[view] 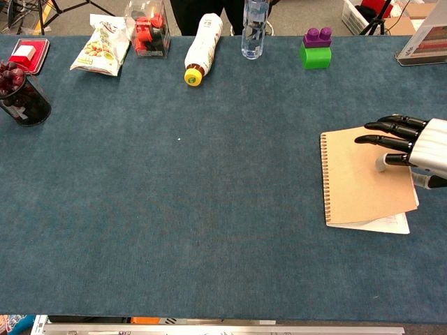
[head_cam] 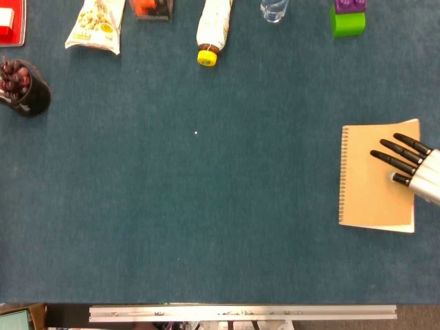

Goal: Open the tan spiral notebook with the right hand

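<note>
Head view. The tan spiral notebook (head_cam: 375,175) is lying closed on the blue tabletop (head_cam: 206,206), near its right edge, with the spiral binding running down the notebook's left side. The right robot hand (head_cam: 416,165) is entering from the right border of the frame and is resting palm-down on the cover, its dark fingers (head_cam: 388,159) extended, slightly spread and pointing up and to the left; it is gripping the cover by its right edge. Along the far edge of the tabletop, a snack bag (head_cam: 96,24), a bottle with a yellow cap (head_cam: 210,31) lying on its side, a clear bottle (head_cam: 275,8) and a green block (head_cam: 347,20) are standing in a row. A dark cup of red fruit (head_cam: 20,88) is sitting at the left edge.

Chest view. The tan spiral notebook (view: 363,178) is lying at the right of the tabletop (view: 209,209), cover up, with white pages peeking out beneath its lower right corner. The right robot hand (view: 412,146) is lying across the upper right part of the cover, fingers (view: 380,142) outstretched and apart, holding the cover between thumb and fingers. In the far row, the snack bag (view: 101,45), a clear box with a red object (view: 148,31), the bottle with a yellow cap (view: 200,49), the clear bottle (view: 254,28) and the green block (view: 316,50) topped by a purple piece are well apart from the notebook. The dark cup of red fruit (view: 21,94) is standing at far left, a red tray (view: 28,52) just behind it. The left robot hand is appearing in neither view.
</note>
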